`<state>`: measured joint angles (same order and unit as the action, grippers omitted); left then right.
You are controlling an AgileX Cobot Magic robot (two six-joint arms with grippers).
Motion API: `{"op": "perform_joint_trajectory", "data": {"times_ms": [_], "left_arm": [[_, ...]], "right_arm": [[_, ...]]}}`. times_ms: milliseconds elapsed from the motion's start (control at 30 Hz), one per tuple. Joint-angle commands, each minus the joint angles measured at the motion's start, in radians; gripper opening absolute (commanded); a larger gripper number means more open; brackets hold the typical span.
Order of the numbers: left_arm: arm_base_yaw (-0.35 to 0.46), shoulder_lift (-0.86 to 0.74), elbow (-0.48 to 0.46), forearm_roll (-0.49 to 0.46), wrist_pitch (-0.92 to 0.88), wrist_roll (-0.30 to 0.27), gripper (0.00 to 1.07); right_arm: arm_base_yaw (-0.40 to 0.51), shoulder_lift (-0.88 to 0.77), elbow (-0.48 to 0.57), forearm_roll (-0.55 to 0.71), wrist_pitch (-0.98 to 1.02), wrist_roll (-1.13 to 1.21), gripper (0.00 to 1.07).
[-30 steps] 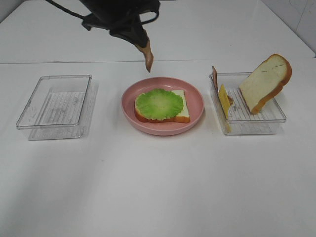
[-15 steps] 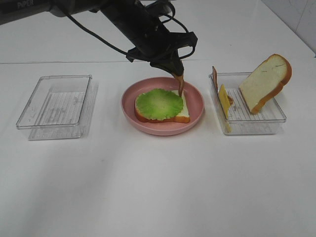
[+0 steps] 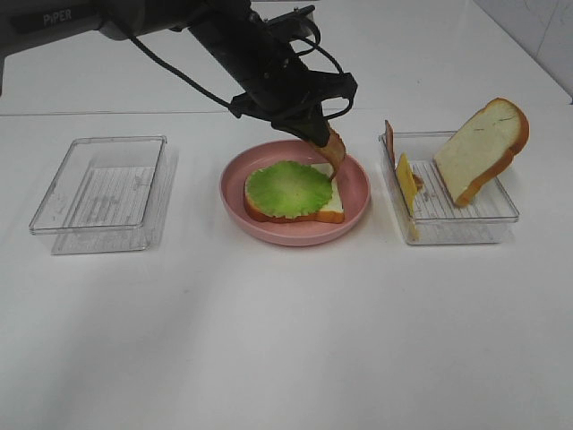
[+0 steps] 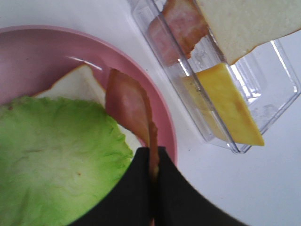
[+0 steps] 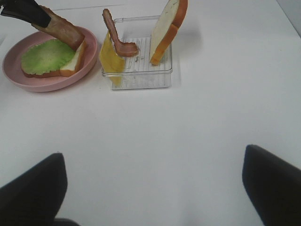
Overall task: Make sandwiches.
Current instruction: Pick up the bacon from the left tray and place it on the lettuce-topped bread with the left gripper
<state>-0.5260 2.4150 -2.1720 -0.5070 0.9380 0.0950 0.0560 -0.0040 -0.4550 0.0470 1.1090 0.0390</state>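
L clear tray (image 3: 98, 193) on table (image 3: 286, 340). Ctr: pink plate (image 3: 295, 238) w/ bread slice (image 3: 329, 205) + lettuce (image 3: 288, 188). Left end effector (image 3: 315, 133) pinches bacon strip (image 3: 337, 157), low end touching that slice. R tray (image 3: 466, 228): 2nd bacon (image 3: 389, 141), cheese (image 3: 406, 182), leaning bread (image 3: 482, 148). Right end effector (image 5: 153, 157) spread wide.

Tray (image 3: 54, 235) and second tray (image 3: 457, 233): clear glossy plastic. Plate (image 3: 358, 179): smooth, faint sheen. Lettuce (image 4: 51, 155) and table (image 3: 286, 340): matt.
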Motion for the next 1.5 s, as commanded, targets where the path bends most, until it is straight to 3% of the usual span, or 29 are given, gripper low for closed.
{"op": "perform_joint_trajectory", "data": {"times_ms": [33, 100, 200, 367, 467, 1233, 1267, 1300, 1333, 1367, 1400, 1433, 1467, 1500], "left_arm": [[-0.009, -0.002, -0.005, 0.045, -0.006, -0.032, 0.00], [-0.009, -0.002, -0.005, 0.096, -0.002, -0.080, 0.00], [-0.009, -0.002, -0.005, 0.109, 0.000, -0.087, 0.00], [-0.009, -0.002, -0.005, 0.260, 0.046, -0.204, 0.00], [-0.009, -0.002, -0.005, 0.316, 0.063, -0.238, 0.00], [-0.009, -0.002, -0.005, 0.328, 0.099, -0.264, 0.02], [-0.009, -0.002, -0.005, 0.333, 0.103, -0.263, 0.12], [-0.009, -0.002, -0.005, 0.333, 0.103, -0.263, 0.12], [-0.009, -0.002, -0.005, 0.333, 0.106, -0.263, 0.20], [-0.009, -0.002, -0.005, 0.335, 0.109, -0.263, 0.38], [-0.009, -0.002, -0.005, 0.335, 0.109, -0.263, 0.38], [-0.009, -0.002, -0.005, 0.335, 0.116, -0.266, 0.65], [-0.009, -0.003, -0.005, 0.335, 0.122, -0.266, 0.78], [-0.009, -0.003, -0.005, 0.335, 0.122, -0.266, 0.78]], "right_arm": [[-0.003, -0.031, 0.003, -0.004, -0.010, -0.004, 0.94], [-0.003, -0.031, 0.003, -0.004, -0.010, -0.004, 0.94], [-0.003, -0.031, 0.003, -0.004, -0.010, -0.004, 0.94], [-0.003, -0.031, 0.003, -0.004, -0.010, -0.004, 0.94], [-0.003, -0.031, 0.003, -0.004, -0.010, -0.004, 0.94], [-0.003, -0.031, 0.003, -0.004, -0.010, -0.004, 0.94], [-0.003, -0.031, 0.003, -0.004, -0.010, -0.004, 0.94], [-0.003, -0.031, 0.003, -0.004, -0.010, -0.004, 0.94], [-0.003, -0.031, 0.003, -0.004, -0.010, -0.004, 0.94], [-0.003, -0.031, 0.003, -0.004, -0.010, -0.004, 0.94], [-0.003, -0.031, 0.003, -0.004, -0.010, -0.004, 0.94], [-0.003, -0.031, 0.003, -0.004, -0.010, -0.004, 0.94], [-0.003, -0.031, 0.003, -0.004, -0.010, -0.004, 0.94], [-0.003, -0.031, 0.003, -0.004, -0.010, -0.004, 0.94]]}}
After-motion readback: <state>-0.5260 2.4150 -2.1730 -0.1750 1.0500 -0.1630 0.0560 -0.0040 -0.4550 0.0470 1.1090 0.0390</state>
